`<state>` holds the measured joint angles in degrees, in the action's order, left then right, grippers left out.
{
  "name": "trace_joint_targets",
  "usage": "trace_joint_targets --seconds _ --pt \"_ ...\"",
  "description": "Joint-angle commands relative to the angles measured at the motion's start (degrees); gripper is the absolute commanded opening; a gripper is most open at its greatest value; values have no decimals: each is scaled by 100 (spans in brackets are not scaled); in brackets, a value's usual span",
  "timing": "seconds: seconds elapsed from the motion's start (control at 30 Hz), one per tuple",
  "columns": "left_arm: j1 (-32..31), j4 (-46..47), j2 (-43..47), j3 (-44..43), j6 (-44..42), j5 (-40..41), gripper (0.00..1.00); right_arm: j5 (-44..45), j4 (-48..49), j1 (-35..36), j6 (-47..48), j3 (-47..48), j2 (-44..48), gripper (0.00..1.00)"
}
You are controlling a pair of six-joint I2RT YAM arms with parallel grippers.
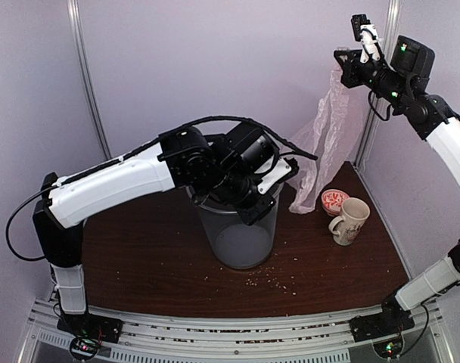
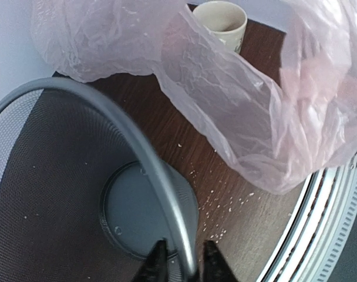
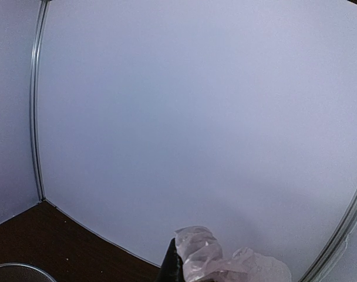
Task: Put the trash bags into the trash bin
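Trash bag [image 1: 324, 144] of wrinkly pinkish-white film hangs in the air over the far right corner of the counter [image 1: 139, 257]. The right pincer [image 3: 177, 267] is raised high there, pressed together on the bag's top. The bag's lower end comes down just beside a small red-patterned dish [image 1: 334, 200]; whether it touches the counter cannot be told. A cream patterned mug [image 1: 351, 221] stands upright next to the dish, near the right edge, and its markings are too small to read.

The trash bin [image 1: 241, 242], grey and see-through, stands upright in the middle of the counter. The left pincer [image 2: 184, 247] is slightly open around its thin metal rim, with one finger inside the wall and one outside. In the top view the left arm lies across the bin's mouth and covers much of the opening, and a black cable arches over the arm toward the bag. From the left wrist, the bag spreads wide between the bin and the mug and hides part of the mug's side. Pale crumbs [image 1: 279, 283] are scattered on the dark wood between the bin and the near edge.
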<state>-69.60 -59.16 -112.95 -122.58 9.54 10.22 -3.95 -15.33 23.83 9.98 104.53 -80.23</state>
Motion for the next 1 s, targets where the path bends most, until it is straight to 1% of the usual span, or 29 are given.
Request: trace_joint_targets --seconds 0.0,0.03,0.13,0.23,0.37,0.5,0.53,0.6,0.7,0.87,0.97 --pt "-18 707 -63 -189 -104 -56 34 387 -140 -28 201 481 14 0" --pt "-26 728 -31 -183 -125 -33 43 389 -185 -28 206 604 3 0" --pt "-40 985 192 8 -164 -8 63 369 -294 -29 192 907 -26 0" --pt "-97 1636 669 459 -285 -73 70 365 -378 -28 208 1155 -62 0" --pt "-158 2592 1391 1246 -347 -180 75 411 -416 -30 240 1384 -76 0" --pt "-159 3746 2145 2268 -300 -433 81 399 -440 -28 260 1385 -56 0" --pt "-159 4016 2301 2455 -244 -401 83 395 -444 -28 259 1372 -53 0" --pt "-159 4403 2483 2719 -130 -86 87 388 -436 -35 259 1366 -55 0" --pt "-151 4510 2401 2592 47 653 90 343 -427 -28 247 1384 -55 0" --pt "-142 4049 1763 1825 -90 1559 91 248 -435 -28 178 1416 -24 0" --pt "-60 3847 1531 1475 -173 2159 92 154 -458 -33 156 1396 2 0"
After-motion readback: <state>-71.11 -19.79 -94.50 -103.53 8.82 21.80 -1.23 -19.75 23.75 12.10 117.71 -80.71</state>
